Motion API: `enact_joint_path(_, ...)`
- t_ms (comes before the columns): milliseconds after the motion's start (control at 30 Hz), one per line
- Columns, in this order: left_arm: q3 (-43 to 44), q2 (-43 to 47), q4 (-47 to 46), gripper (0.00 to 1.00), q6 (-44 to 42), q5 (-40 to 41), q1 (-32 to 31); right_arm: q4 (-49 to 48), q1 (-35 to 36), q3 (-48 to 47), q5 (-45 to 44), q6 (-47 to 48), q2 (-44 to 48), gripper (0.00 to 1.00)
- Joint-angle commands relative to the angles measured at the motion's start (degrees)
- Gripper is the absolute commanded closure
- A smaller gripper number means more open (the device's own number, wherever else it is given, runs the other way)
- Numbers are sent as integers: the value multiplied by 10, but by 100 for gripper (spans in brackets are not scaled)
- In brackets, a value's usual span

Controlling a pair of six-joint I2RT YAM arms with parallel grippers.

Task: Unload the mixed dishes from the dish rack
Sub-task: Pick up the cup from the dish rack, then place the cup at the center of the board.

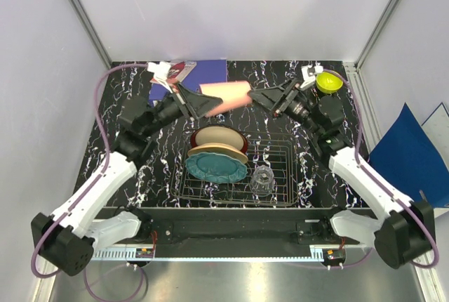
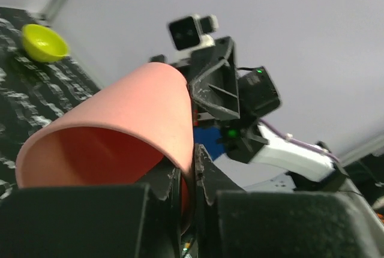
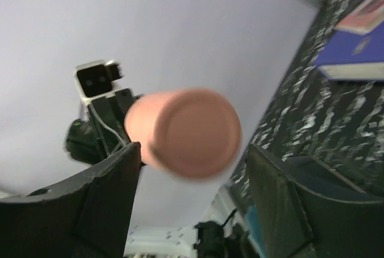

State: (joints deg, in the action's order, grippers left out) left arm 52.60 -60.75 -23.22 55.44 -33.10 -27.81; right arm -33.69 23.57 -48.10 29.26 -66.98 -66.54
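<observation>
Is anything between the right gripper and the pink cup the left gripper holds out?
Nothing visible: the salmon-pink cup points its base straight at the open right gripper, with no object between them.

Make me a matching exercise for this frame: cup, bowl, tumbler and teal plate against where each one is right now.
Things:
1 salmon-pink cup
2 yellow-green bowl
3 glass tumbler
4 teal plate

Places:
A right half of the dish rack
B on the table, far right corner
C held in the left gripper, off the table
D left half of the dish rack

Pairs: 1-C, 2-B, 3-A, 4-D
</observation>
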Motion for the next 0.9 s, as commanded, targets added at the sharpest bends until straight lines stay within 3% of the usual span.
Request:
enact_joint_path(0, 79, 49, 222, 100, -108, 122, 77, 214, -5, -24, -177, 128, 90, 19)
enact_joint_path(100, 174, 33, 430, 100, -169, 322, 98, 319, -5, -35, -266, 178, 133, 18)
enact_joint_path(133, 208, 14, 461, 100, -175, 417, 105, 338, -5, -38, -285, 188, 138, 18)
enact_joint_path(233, 239, -32, 520, 100, -174, 502, 172, 431, -5, -50, -344, 206, 144, 18)
enact_joint_path(367, 259, -106, 542, 100, -176, 556, 259, 513, -4, -56, -372, 219, 146, 17)
enact_joint_path(500, 269, -210, 556, 100, -174, 561, 334, 531, -5, -26, -374, 235, 176, 17)
enact_joint_path(867, 404, -420, 594, 100, -227, 583, 364, 532, -5, 31, -366, 271, 236, 17)
